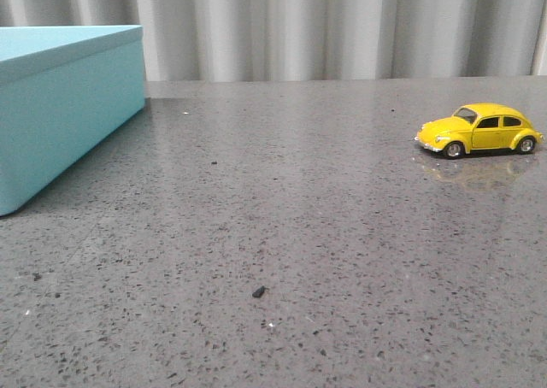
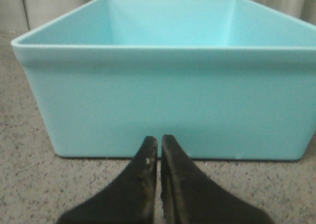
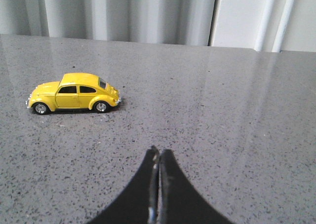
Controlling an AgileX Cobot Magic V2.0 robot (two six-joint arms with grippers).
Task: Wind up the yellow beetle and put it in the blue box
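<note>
The yellow beetle (image 1: 479, 130) stands on its wheels at the right of the grey table, nose pointing left. The right wrist view shows the same beetle (image 3: 74, 93) well ahead of my right gripper (image 3: 159, 152), which is shut and holds nothing. The blue box (image 1: 60, 102) fills the far left of the table, open at the top. In the left wrist view the box (image 2: 168, 95) shows an empty inside, and my left gripper (image 2: 159, 140) is shut and empty just in front of its near wall. Neither gripper appears in the front view.
A small dark speck (image 1: 258, 292) lies on the speckled grey tabletop (image 1: 282, 226) near the front middle. A grey pleated curtain (image 1: 325, 25) hangs behind the table's far edge.
</note>
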